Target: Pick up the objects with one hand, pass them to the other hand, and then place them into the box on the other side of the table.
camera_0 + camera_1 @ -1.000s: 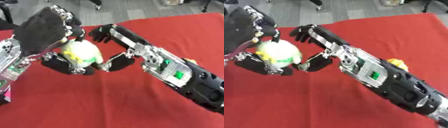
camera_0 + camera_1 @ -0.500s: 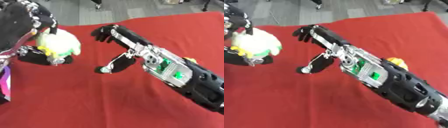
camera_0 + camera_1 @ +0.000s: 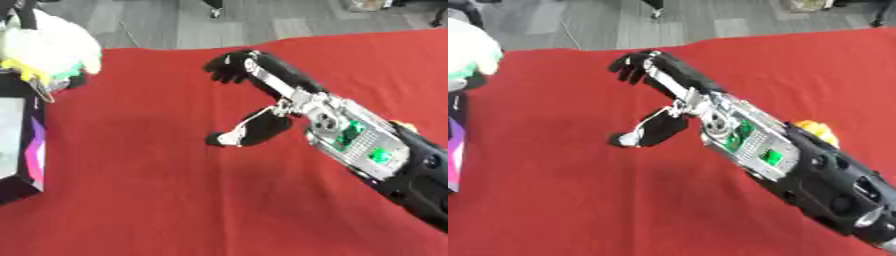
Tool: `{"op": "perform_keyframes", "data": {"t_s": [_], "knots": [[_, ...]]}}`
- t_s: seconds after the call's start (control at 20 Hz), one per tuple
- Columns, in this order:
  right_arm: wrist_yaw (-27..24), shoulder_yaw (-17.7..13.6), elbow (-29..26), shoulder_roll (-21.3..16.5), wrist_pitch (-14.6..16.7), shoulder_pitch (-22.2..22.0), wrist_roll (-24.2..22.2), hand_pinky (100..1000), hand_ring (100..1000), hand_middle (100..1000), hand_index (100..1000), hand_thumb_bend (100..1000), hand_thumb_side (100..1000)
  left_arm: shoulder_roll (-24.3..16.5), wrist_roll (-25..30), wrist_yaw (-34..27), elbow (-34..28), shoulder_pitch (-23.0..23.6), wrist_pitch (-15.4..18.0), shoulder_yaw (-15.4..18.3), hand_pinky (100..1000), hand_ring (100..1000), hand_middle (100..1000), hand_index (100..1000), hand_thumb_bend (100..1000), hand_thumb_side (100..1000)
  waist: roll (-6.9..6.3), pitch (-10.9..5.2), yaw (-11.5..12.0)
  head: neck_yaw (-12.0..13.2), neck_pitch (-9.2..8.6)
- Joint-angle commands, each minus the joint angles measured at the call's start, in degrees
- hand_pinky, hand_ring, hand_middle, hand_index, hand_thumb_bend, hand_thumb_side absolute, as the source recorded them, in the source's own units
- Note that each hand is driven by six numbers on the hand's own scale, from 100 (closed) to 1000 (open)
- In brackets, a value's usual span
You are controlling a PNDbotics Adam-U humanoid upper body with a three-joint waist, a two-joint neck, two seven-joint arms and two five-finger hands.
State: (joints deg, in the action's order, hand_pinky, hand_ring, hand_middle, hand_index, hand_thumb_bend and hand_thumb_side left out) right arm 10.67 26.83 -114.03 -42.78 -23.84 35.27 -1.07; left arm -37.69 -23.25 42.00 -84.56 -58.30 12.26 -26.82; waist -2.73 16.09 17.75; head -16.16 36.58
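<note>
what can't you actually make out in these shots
- Left hand: hidden behind the white and yellow-green soft toy at the upper left edge in both views.
- Black box: cut off by the left edge, inside unseen.
- Orange-yellow object: mostly hidden behind the right arm; shape unclear.
- Right hand: open, holding nothing.

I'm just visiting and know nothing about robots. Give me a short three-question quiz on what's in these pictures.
1. True or false: the right hand holds the white and yellow soft object.
2. What colour is the tablecloth?
3. The box sits at which edge of the view: A left, B right, C bottom?

Key: 1 false, that hand is empty with fingers relaxed; 2 red; 3 A.
</note>
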Motion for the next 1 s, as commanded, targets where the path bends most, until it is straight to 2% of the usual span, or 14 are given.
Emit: {"op": "perform_keyframes", "data": {"t_s": [0.05,0.25,0.4,0.7,0.75,1.0], "knots": [[-1.06,-1.11,-0.56,-1.77,-0.41,0.57,1.55,764,747,697,818,623,222,-4.23,0.02,-1.34,-0.47,-0.06,-2.03,3.46,100,100,100,122,817,117,-0.40,-0.43,0.18,2.56,-1.23],[-1.91,-1.31,-0.56,-2.38,-1.02,0.26,2.88,765,747,696,816,604,237,-6.29,0.20,-1.62,1.90,1.40,-3.38,6.15,100,100,100,124,820,130,-0.43,-1.10,0.03,6.71,-2.80],[-2.32,-1.71,-0.56,-2.81,-1.42,-0.09,3.64,770,750,699,819,588,248,-6.93,0.26,-0.68,4.45,2.07,-3.30,7.35,100,100,100,126,823,154,-0.36,-1.68,-0.07,8.70,-3.38],[-2.90,-2.40,-0.56,-3.57,-2.81,-1.23,6.02,774,749,701,830,571,249,-7.90,-1.75,3.29,9.79,3.56,-0.94,8.70,100,100,100,131,834,209,0.03,-2.68,-0.77,11.73,-2.86],[-2.95,-2.50,-0.56,-3.82,-2.95,-1.40,6.38,776,750,702,833,566,254,-7.89,-1.60,4.14,10.96,3.87,-0.30,8.74,100,100,100,133,844,258,0.08,-2.79,-1.01,12.37,-2.80],[-2.90,-3.15,-0.56,-4.58,-3.37,-2.07,7.94,773,743,696,826,558,250,-7.46,-1.28,7.66,16.06,4.87,2.14,9.55,100,100,100,135,785,319,0.11,-2.81,-1.90,15.78,-2.56]]}}
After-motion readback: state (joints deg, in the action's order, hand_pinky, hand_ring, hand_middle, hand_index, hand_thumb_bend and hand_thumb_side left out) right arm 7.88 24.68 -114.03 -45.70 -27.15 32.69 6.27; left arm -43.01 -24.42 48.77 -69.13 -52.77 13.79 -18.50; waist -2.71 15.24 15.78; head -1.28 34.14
